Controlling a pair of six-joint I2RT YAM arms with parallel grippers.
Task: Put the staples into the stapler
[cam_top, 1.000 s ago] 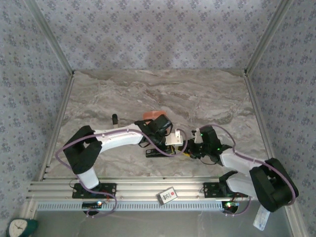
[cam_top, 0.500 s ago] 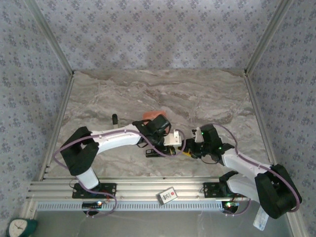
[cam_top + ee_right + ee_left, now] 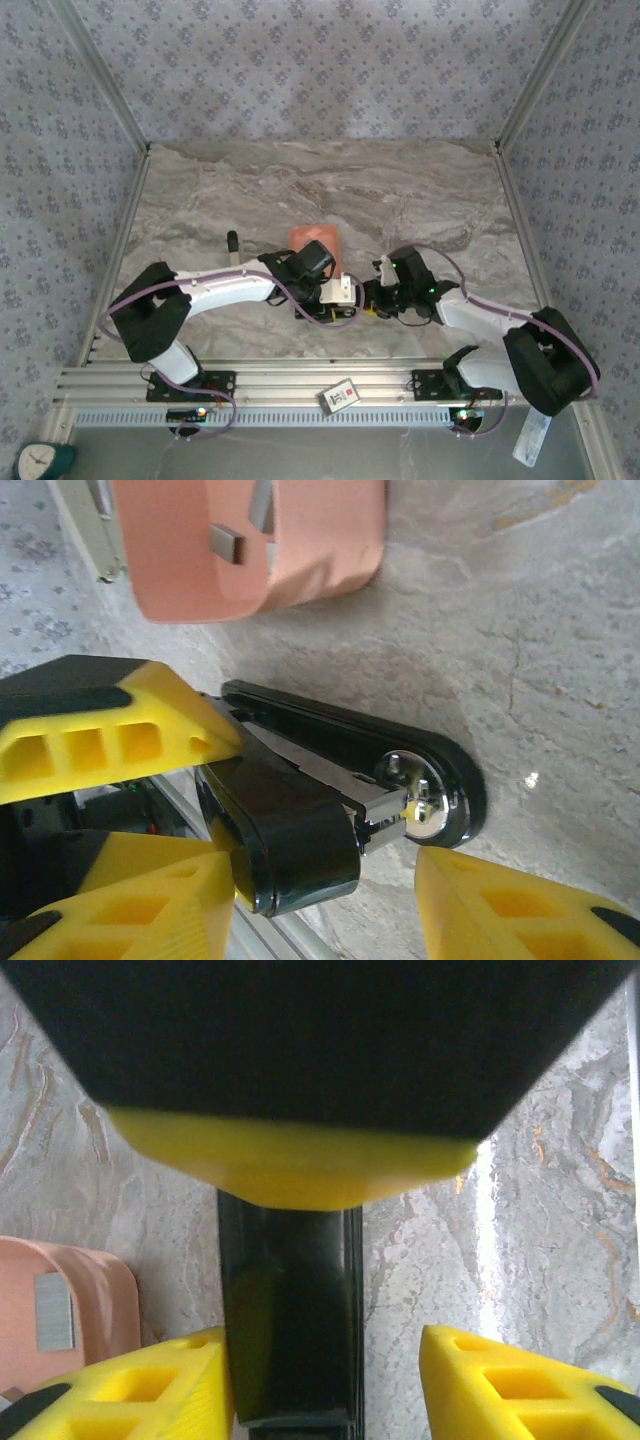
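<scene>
I am holding my left pincer (image 3: 325, 1360) spread around the black stapler (image 3: 340, 780), with one yellow finger touching its side and the other standing clear. My right pincer (image 3: 325, 880) is likewise hanging spread about the stapler's front end, pinching nothing. The stapler is lying on the marble bench (image 3: 420, 200) just beside the salmon tray (image 3: 330, 540), with its metal channel showing, and the staples (image 3: 228, 542) are lying as short grey strips in that tray, apart from both pincers.
</scene>
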